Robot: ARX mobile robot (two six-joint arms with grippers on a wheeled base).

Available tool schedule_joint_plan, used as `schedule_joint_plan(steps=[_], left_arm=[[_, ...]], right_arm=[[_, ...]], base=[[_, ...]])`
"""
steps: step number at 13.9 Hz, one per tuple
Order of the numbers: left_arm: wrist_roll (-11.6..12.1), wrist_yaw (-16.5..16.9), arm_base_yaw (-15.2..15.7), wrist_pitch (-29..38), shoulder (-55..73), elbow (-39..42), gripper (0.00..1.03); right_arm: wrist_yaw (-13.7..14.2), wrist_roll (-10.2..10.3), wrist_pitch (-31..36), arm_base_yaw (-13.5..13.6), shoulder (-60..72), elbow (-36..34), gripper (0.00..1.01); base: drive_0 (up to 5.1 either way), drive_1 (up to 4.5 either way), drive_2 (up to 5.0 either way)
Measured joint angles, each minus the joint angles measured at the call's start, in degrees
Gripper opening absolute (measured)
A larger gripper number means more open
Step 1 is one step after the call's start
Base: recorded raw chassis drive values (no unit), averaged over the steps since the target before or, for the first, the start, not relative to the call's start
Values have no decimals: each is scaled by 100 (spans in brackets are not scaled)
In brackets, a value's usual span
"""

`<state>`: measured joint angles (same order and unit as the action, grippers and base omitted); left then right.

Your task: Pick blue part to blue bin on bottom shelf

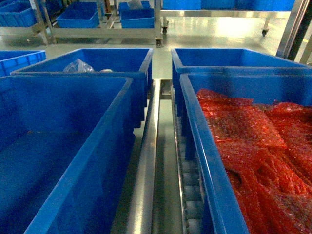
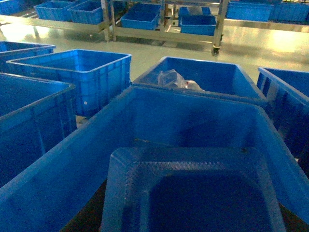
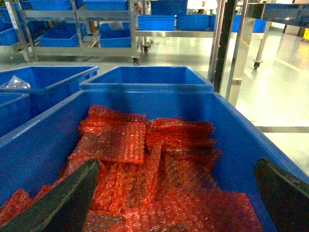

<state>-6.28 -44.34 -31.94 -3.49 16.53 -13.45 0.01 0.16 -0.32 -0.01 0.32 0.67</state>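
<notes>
**Operator:** Nearest your left wrist camera, what is that?

**Me:** Blue tray-like part (image 2: 193, 193), held up close and filling the lower frame, with a raised rim and a sunken middle. It hangs over the blue bin (image 2: 145, 121), inside that bin's near edge. My left gripper's dark fingers show in part at the bottom, standing partly open on either side of it. I judge it carries the part.

**Operator:** And the right arm?

**Me:** My right gripper (image 3: 174, 203) is spread wide, one dark finger (image 3: 63, 203) at the lower left corner and the other at the lower right. It pinches nothing and hovers over the other crate (image 3: 231, 121), above the red bubble-wrap packets (image 3: 145, 159).

**Operator:** Where does the bin sit?

**Me:** From the head, the blue bin (image 1: 97, 146) is on the left, looking bare inside, beside the steel rail (image 1: 148, 161) and roller track (image 1: 190, 195) of the bottom shelf. The packet crate (image 1: 204, 146) is just across that rail. Behind the bin stands another bin (image 1: 112, 63) holding a clear plastic bag (image 1: 78, 66).

**Operator:** What could go wrong?

**Me:** Release too near the rim and the part may catch the wall and tip out toward the rail. It is wide, so it could wedge slantwise against the walls. The neighbouring bins look alike, so drifting sideways would put it in the wrong one. My right fingers hang low and could snag the packets if the base shifts.
</notes>
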Motion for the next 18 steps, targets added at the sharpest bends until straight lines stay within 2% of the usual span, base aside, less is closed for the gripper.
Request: schedule_joint_plan(steps=[18], left_arm=[[0, 0, 0, 0, 0, 0, 43]], right_arm=[[0, 0, 0, 0, 0, 0, 98]], base=[[0, 0, 0]])
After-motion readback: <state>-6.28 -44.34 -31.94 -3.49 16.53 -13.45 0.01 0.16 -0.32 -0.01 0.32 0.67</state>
